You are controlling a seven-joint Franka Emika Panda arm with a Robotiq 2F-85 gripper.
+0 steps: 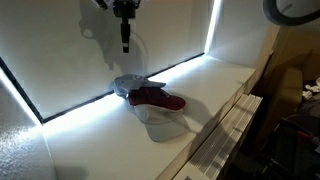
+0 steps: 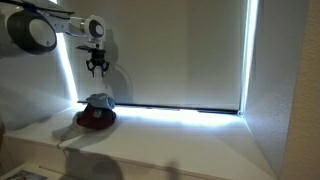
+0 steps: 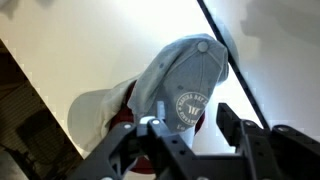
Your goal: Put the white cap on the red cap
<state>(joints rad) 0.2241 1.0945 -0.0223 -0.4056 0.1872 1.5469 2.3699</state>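
White cap (image 2: 97, 99) sits on the crown of the red cap (image 2: 95, 119), touching it. Claw (image 2: 97, 72) hangs straight above the red cap, well apart, jaws spread and empty. Judgement: placement looks complete, and the coming move is a vertical retreat.
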